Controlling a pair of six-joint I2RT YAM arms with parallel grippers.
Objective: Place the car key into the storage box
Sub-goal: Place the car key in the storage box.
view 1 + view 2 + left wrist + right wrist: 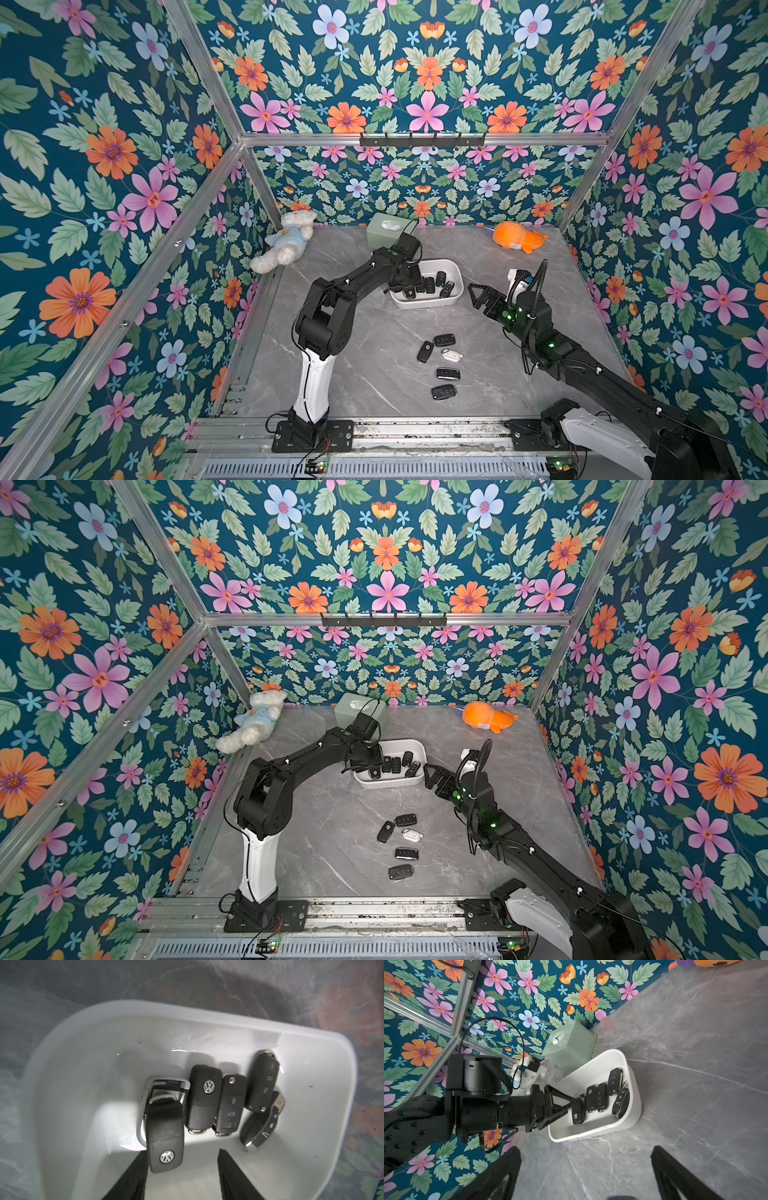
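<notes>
The white storage box [451, 266] [415, 746] sits mid-table with several black car keys lying in it. My left gripper [182, 1152] [405, 286] reaches down inside the box [187, 1012], open. A black car key [165, 1136] [577, 1111] with a round silver badge lies against one finger, with a clear gap to the other finger. My right gripper [474, 296] [585, 1149] hovers open and empty just right of the box [635, 1093]. Several more car keys, among them a black one [444, 340] and a white one [451, 354], lie on the grey table nearer the front.
A sage-green tissue box [384, 230] stands right behind the storage box. A white teddy [286, 241] lies at the back left and an orange plush [517, 237] at the back right. Flowered walls close in three sides.
</notes>
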